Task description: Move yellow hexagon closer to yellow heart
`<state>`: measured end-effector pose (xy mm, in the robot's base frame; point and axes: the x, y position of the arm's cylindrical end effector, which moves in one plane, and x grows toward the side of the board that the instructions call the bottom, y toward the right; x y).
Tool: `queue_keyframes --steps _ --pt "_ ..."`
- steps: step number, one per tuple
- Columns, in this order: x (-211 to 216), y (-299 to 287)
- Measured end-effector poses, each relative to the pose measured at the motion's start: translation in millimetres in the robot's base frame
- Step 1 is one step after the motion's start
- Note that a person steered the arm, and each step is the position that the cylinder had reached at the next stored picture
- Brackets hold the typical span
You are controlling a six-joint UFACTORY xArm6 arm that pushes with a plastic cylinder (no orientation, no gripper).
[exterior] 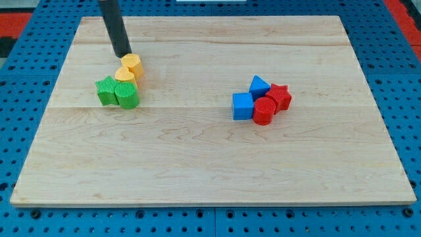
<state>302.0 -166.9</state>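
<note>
My tip (pixel 122 53) sits on the wooden board (pixel 210 164) in the upper left, just beside the yellow hexagon (pixel 133 64), on its upper-left side and close enough that I can't say whether it touches. There are no jaws on this rig, only the straight dark rod, so nothing opens or clamps.

The yellow hexagon is pressed right up against the yellow heart (pixel 125 74), which lies just below and slightly to the view's left of it. No gap shows between them. So, judging by how they lie, the task looks essentially done: the two yellow pieces are already neighbours, touching or as good as.

The heart in turn rests against the green star (pixel 105 91) and the green cylinder (pixel 127 95), making one tight cluster of four. Any further push from this side would likely shove the whole group toward the view's bottom rather than close any distance.

Well apart, on the view's right, sit the blue triangle (pixel 259 84), blue cube (pixel 242 105), red star (pixel 279 96) and red cylinder (pixel 264 110), bunched together and not involved.

What is left, in my judgement: at most, lifting clear.
</note>
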Motion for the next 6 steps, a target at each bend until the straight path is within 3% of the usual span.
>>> queue_keyframes --steps 2,6 --pt "10 46" --pt "37 26"
